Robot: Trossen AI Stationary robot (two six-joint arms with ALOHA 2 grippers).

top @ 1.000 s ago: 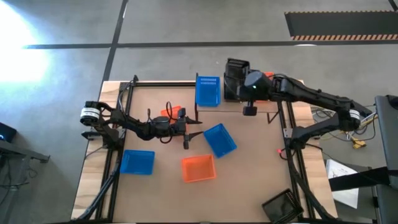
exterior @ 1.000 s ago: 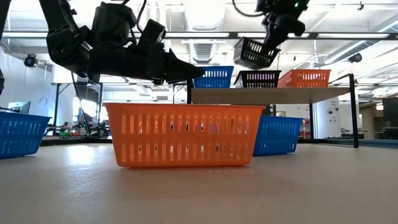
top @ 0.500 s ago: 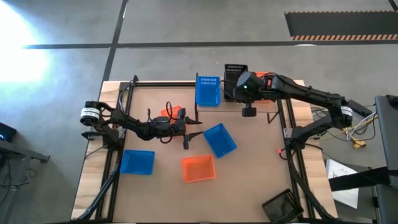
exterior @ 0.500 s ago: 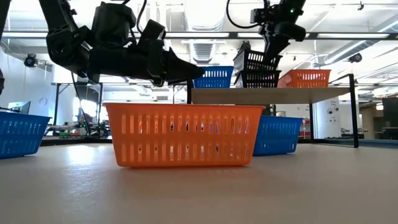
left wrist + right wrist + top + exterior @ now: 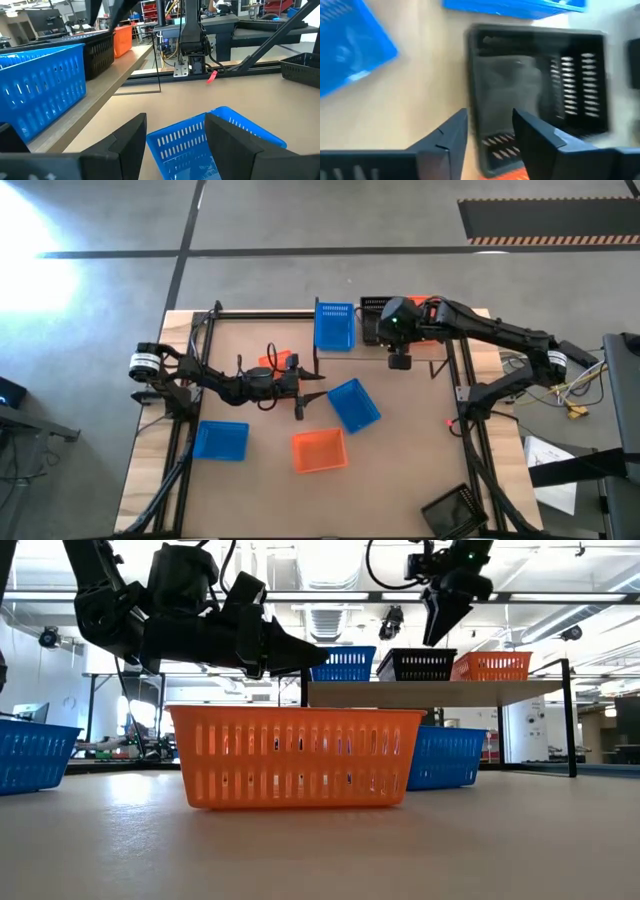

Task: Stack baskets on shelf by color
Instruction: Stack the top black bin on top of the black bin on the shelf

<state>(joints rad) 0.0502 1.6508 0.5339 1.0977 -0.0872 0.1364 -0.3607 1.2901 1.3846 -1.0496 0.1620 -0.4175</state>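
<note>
Four baskets on shelf (image 5: pixel 440 691): blue, two nested black (image 5: pixel 417 664), orange | right hand (image 5: pixel 437 628) released above black | left hand (image 5: pixel 175 145) open

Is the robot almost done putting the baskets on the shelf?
Not yet. On the shelf sit a blue basket, two nested black baskets and an orange basket. Nothing is held: the right gripper hangs open above the black baskets, and the left gripper is open over the table. Left down there: a middle blue bin, a left blue bin, two orange bins and a corner black bin.
</note>
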